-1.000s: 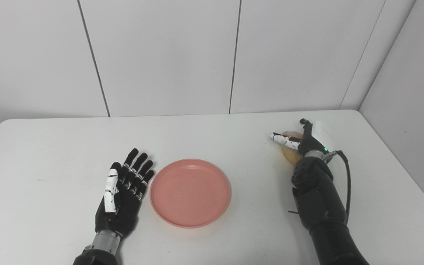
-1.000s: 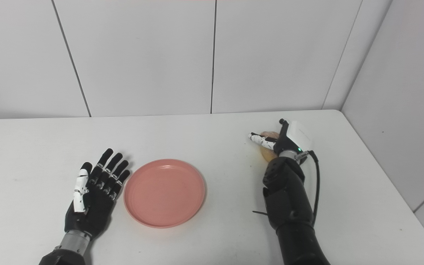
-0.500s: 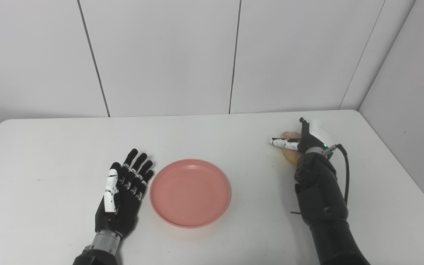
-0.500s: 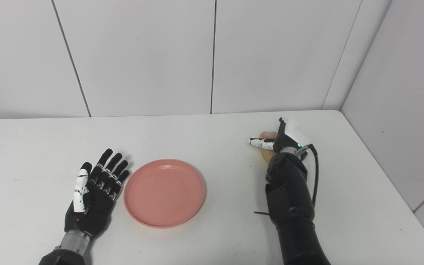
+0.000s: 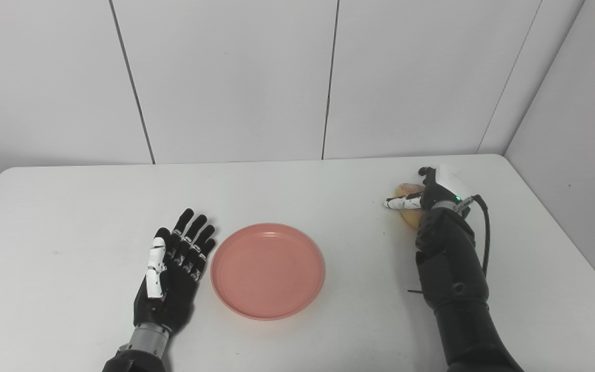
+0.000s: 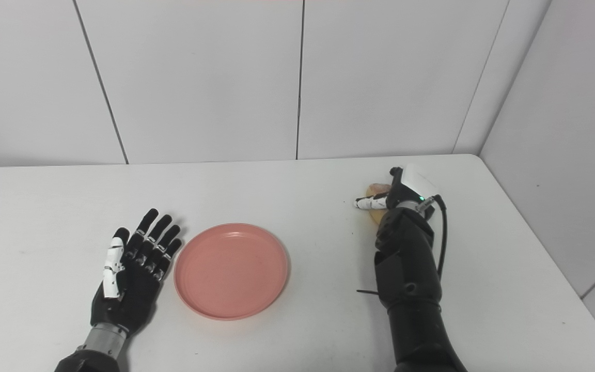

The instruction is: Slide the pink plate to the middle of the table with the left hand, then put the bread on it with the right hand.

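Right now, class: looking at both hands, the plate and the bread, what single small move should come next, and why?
Probably close the right hand firmly on the bread and lift it slightly. Its fingers already lie across the bread, which is still on the table. The pink plate sits empty near the middle, with the open left hand beside it.

Table (image 5: 70,217): smooth white top, matt with faint sheen. Pink plate (image 5: 267,270): smooth plastic look, satin finish. Left hand (image 5: 171,274): black plastic with white thumb shell, bare metal wrist ring. Bread (image 5: 409,213): dull tan crust. Wall panels (image 5: 225,77): smooth, matt white.
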